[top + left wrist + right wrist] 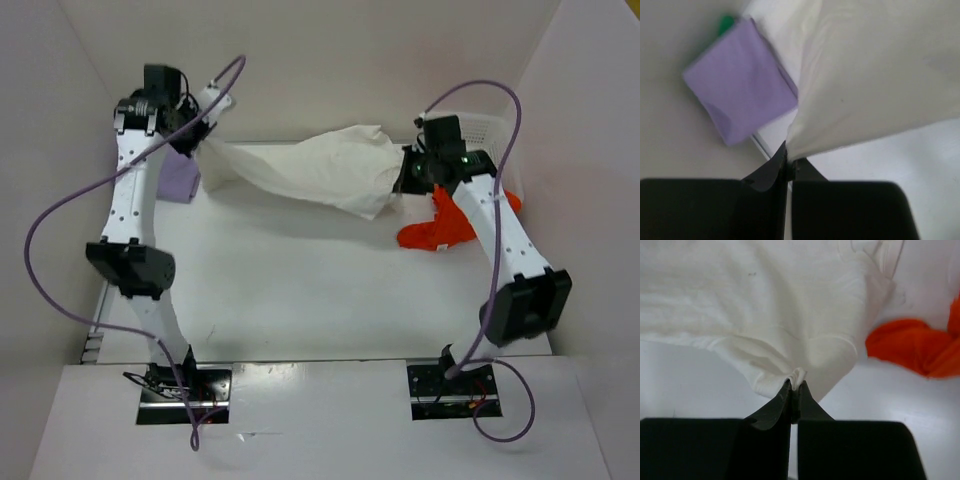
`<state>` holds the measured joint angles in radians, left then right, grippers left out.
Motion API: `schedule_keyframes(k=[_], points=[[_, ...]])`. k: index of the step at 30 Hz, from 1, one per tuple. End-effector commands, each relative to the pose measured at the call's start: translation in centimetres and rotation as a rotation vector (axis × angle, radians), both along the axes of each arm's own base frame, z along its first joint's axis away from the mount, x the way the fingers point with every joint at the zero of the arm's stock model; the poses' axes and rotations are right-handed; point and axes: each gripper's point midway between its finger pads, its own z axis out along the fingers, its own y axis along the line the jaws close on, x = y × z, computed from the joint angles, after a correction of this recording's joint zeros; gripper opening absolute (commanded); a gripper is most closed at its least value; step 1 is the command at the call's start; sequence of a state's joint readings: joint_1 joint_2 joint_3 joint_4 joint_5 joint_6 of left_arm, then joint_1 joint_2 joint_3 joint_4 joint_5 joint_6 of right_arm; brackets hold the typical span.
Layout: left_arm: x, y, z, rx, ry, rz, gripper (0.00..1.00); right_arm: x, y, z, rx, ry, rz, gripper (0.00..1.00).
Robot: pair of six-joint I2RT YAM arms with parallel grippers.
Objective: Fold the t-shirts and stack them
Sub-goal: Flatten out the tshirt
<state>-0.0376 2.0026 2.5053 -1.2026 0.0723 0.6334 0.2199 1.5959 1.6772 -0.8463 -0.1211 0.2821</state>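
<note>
1. White shirt (pixel 320 172) spans the upper middle of the top view, stretched between both arms above the table (pixel 300 290).
2. Left gripper (pixel 788 162) is clamped on one edge of it; right gripper (pixel 794 390) pinches a bunched fold at the other end.
3. Lavender shirt (pixel 742 97) lies folded at upper left, a bit of green shirt (pixel 727 21) showing at its far corner. The orange shirt (pixel 440 230) lies crumpled at right, by the basket (pixel 480 125).
4. Step in hand, I judge: spreading the white shirt for folding.
5. Next calls for lowering it flat and taut onto the table, with neither grip released early.

T-shirt (pixel 320 170) between left hand (pixel 198 140) and right hand (pixel 405 172)
</note>
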Motion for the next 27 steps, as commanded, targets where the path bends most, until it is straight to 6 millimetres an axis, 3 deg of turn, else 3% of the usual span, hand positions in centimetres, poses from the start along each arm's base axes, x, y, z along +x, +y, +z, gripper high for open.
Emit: schedule_keyframes(k=[1,3,4,5,6,7,9,12,17,24,27], points=[[-7.5,0.1,-3.4,0.16,0.069,-0.121,0.0,-5.1,-0.8,2.9,0.073,-0.104,-0.003,0.0],[-9.6,0.3,-5.7,0.276,0.01,-0.145,0.0,-7.9,-0.2,0.8,0.116,-0.017,0.005,0.0],[-12.6,0.6,-5.4,0.339,-0.027,-0.176,0.0,-9.4,-0.1,-2.2,0.125,0.077,0.0,0.0],[-15.4,0.7,-10.6,0.393,0.1,-0.199,0.0,-11.0,0.9,-3.2,0.177,0.14,0.017,0.0],[-17.1,1.2,-12.1,0.398,0.147,-0.191,0.0,-12.6,1.2,-3.5,0.2,0.173,0.022,0.0],[-18.7,1.1,-12.9,0.377,0.167,-0.176,0.0,-14.3,1.5,-5.6,0.207,0.246,0.015,0.0],[-21.8,1.7,-16.6,0.369,0.285,-0.167,0.0,-17.3,2.0,-6.2,0.218,0.311,-0.01,0.0],[-24.7,2.0,-18.4,0.329,0.305,-0.128,0.0,-20.9,1.9,-7.9,0.21,0.408,-0.034,0.0],[-27.4,2.8,-19.5,0.32,0.336,-0.069,0.0,-24.7,0.9,-9.7,0.156,0.532,-0.051,0.0],[-30.3,5.1,-18.8,0.375,0.342,-0.006,0.0,-26.2,0.6,-7.9,0.159,0.537,-0.018,0.0],[-30.8,6.7,-17.6,0.45,0.297,0.01,0.0,-27.4,0.6,-8.3,0.152,0.585,0.008,0.0]])
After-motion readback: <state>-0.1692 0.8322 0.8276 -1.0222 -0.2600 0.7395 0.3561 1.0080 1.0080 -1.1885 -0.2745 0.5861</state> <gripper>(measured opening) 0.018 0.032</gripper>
